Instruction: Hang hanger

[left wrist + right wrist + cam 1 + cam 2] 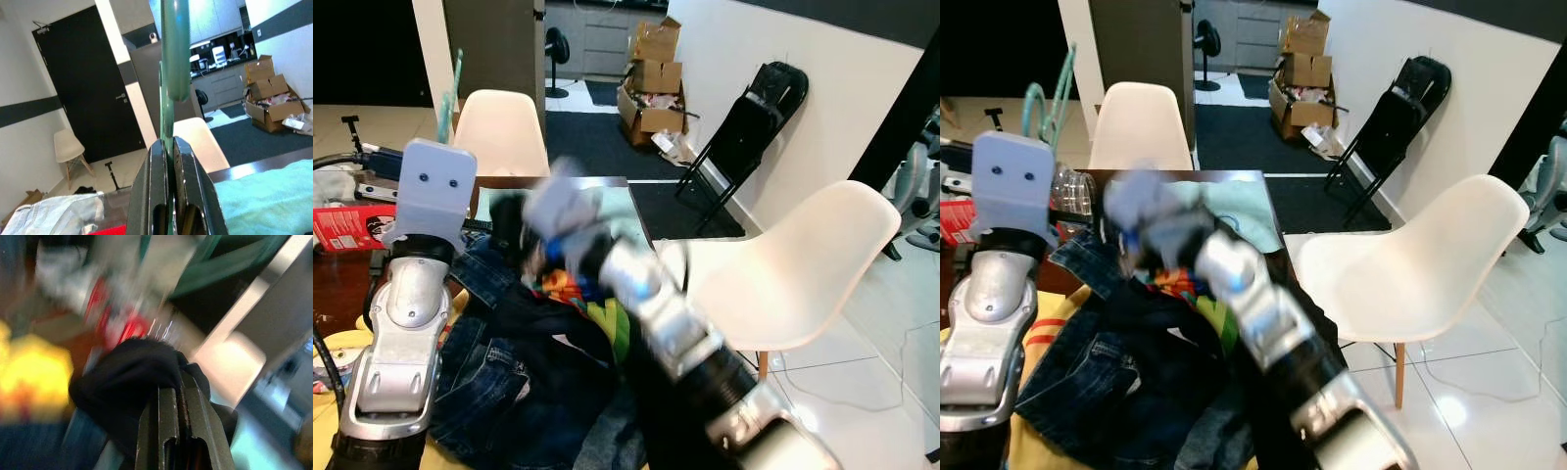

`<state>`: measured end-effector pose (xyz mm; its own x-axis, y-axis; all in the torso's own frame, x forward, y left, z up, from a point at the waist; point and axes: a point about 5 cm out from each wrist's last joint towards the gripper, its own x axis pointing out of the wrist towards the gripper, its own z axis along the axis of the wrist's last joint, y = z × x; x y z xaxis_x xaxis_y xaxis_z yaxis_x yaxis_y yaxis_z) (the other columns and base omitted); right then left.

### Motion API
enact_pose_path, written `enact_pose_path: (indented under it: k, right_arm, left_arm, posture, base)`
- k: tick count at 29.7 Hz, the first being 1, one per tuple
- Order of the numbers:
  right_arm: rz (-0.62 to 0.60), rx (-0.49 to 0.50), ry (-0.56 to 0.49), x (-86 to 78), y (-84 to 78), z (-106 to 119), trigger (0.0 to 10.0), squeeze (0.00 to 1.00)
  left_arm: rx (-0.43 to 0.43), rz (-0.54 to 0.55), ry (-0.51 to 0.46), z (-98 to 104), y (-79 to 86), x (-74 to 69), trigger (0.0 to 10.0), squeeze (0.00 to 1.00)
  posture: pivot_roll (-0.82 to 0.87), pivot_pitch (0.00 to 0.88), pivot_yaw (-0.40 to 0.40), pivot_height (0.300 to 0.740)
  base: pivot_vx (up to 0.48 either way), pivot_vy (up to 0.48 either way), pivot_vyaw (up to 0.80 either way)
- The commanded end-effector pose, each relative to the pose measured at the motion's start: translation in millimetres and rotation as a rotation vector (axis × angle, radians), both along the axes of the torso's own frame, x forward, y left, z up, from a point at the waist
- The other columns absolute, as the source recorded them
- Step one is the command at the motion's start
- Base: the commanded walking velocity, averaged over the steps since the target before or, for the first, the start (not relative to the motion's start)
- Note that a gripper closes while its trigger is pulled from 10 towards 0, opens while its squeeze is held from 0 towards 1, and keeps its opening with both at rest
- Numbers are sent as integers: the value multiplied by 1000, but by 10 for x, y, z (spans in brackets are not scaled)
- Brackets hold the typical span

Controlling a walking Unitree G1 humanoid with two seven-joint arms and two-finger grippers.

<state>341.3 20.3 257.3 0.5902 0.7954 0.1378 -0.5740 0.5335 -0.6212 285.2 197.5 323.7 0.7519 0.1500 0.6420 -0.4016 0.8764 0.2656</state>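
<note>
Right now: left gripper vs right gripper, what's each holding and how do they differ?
The left gripper is shut on the green hanger, held upright; the right gripper is shut on a black garment. The left arm's views are sharp, while the right arm is motion-blurred over the clothes pile. Both have their fingers closed on something.

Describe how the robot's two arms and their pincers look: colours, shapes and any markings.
Both arms are silver metal with rounded, segmented casings. The left arm carries a pale lavender-grey box with two small dark dots at the wrist. The right arm has a black band near its lower part; its wrist is blurred. The left pincer and the right pincer each have two long, flat black fingers with slots near the base.
</note>
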Motion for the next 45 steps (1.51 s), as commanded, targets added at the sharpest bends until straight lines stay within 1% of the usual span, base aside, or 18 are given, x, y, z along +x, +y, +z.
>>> enact_pose_path:
  k: [1, 2, 3, 7, 8, 10, 12, 13, 14, 15, 17, 24, 27, 29, 30, 33, 37, 45]
  right_arm:
    - [-37, -42, -30, 44, -42, 27, 10000, 0]
    - [-37, -42, -30, 44, -42, 27, 10000, 0]
    - [-124, -90, -29, 156, -178, -45, 10000, 1000]
    - [-181, -131, 14, 239, -341, -142, 10000, 1000]
    - [-213, -122, 46, 278, -462, -189, 10000, 0]
    - [-213, -122, 46, 278, -462, -189, 10000, 0]
    - [-193, 525, 128, 227, -705, 267, 10000, 0]
    - [-193, 525, 128, 227, -705, 267, 10000, 0]
    - [-153, 763, 156, 177, -836, 411, 10000, 0]
    - [-153, 763, 156, 177, -836, 411, 10000, 0]
    - [-121, 958, 114, 62, -1084, 601, 10000, 0]
    - [-213, 923, -10, -21, -1268, 674, 10000, 0]
    - [-553, 799, -223, -88, -1625, 534, 10000, 0]
    - [-553, 799, -223, -88, -1625, 534, 10000, 0]
    - [-661, 784, -250, -102, -1753, 460, 10000, 0]
    - [-740, 761, -248, -123, -1858, 392, 10000, 0]
    - [-743, 760, -213, -171, -1919, 337, 10000, 0]
    - [-674, 744, -215, -159, -1841, 399, 10000, 0]
  left_arm:
    - [11, -14, 6, -6, -40, 4, 10000, 0]
    - [11, -14, 6, -6, -40, 4, 10000, 0]
    - [17, -14, 5, 0, -49, 0, 10000, 0]
    - [36, -25, 16, -13, -65, -7, 10000, 0]
    - [57, -43, 35, -31, -81, -14, 10000, 0]
    - [57, -43, 35, -31, -81, -14, 10000, 0]
    - [149, -102, 67, -16, -117, -16, 10000, 0]
    - [149, -102, 67, -16, -117, -16, 10000, 0]
    - [175, -119, 74, 0, -122, -15, 10000, 0]
    - [175, -119, 74, 0, -122, -15, 10000, 0]
    - [224, -146, 80, 50, -125, -4, 10000, 0]
    - [248, -171, 80, 88, -156, 5, 10000, 0]
    - [245, -274, 75, 128, -292, -22, 10000, 0]
    - [245, -274, 75, 128, -292, -22, 10000, 0]
    - [228, -340, 94, 121, -346, -37, 10000, 0]
    - [202, -390, 120, 109, -377, -44, 10000, 0]
    - [87, -420, 179, 72, -344, 8, 10000, 0]
    - [48, -386, 183, 47, -296, 62, 10000, 0]
  posture:
    - [31, 169, -86, 740]
    - [31, 169, -86, 740]
    - [34, 167, -87, 740]
    - [35, 168, -83, 740]
    - [38, 170, -83, 740]
    - [38, 170, -83, 740]
    - [45, 175, -78, 740]
    - [45, 175, -78, 740]
    - [46, 176, -77, 740]
    - [46, 176, -77, 740]
    - [46, 180, -65, 740]
    - [45, 186, -55, 740]
    - [42, 190, -51, 740]
    - [42, 190, -51, 740]
    - [41, 192, -44, 740]
    - [41, 194, -33, 740]
    - [34, 194, -23, 740]
    - [33, 190, -27, 740]
  base:
    - [0, 0, 0]
    - [0, 0, 0]
    - [0, 0, 0]
    - [0, 0, 0]
    - [0, 0, 0]
    - [0, 0, 0]
    - [0, 0, 0]
    - [0, 0, 0]
    - [0, 0, 0]
    - [0, 0, 0]
    - [0, 0, 0]
    - [0, 0, 0]
    - [0, 0, 0]
    - [0, 0, 0]
    - [0, 0, 0]
    - [0, 0, 0]
    - [0, 0, 0]
    - [0, 0, 0]
